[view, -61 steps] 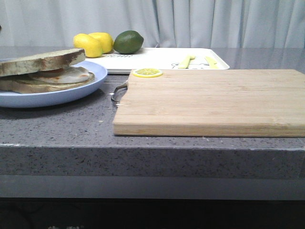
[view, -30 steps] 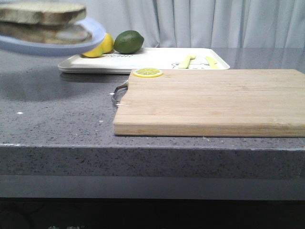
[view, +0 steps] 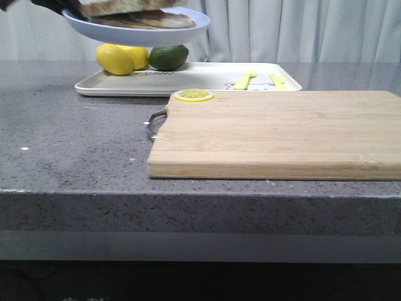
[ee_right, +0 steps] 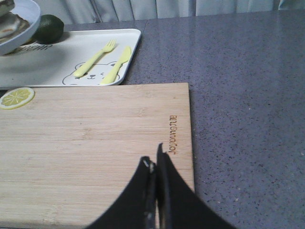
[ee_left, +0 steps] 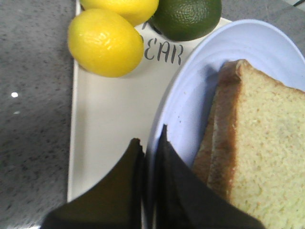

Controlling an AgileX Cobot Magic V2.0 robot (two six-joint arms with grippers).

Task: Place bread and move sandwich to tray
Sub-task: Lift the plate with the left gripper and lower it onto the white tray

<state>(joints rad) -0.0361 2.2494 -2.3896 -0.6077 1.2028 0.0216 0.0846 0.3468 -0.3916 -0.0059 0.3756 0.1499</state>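
Note:
My left gripper [ee_left: 150,140] is shut on the rim of the round pale blue plate [ee_left: 200,90]. It holds the plate [view: 135,31] in the air above the left end of the cream-white tray [view: 207,78]. The sandwich [view: 141,15] lies on the plate, with the plain bread slice [ee_left: 267,157] on top; the egg layer shows beneath it in the right wrist view [ee_right: 9,24]. My right gripper [ee_right: 155,161] is shut and empty, low over the right part of the wooden cutting board [ee_right: 95,143]. It does not show in the front view.
Two lemons [view: 116,59] and a lime [view: 168,56] sit on the tray's left end under the plate. A yellow fork [ee_right: 95,58] and knife [ee_right: 116,64] lie on its right end. A lemon slice [view: 193,95] rests on the board's [view: 282,132] far left corner.
The plate with the sandwich has risen off the table at the left and moved right and away, until it hangs over the tray's left end. Nothing else moved.

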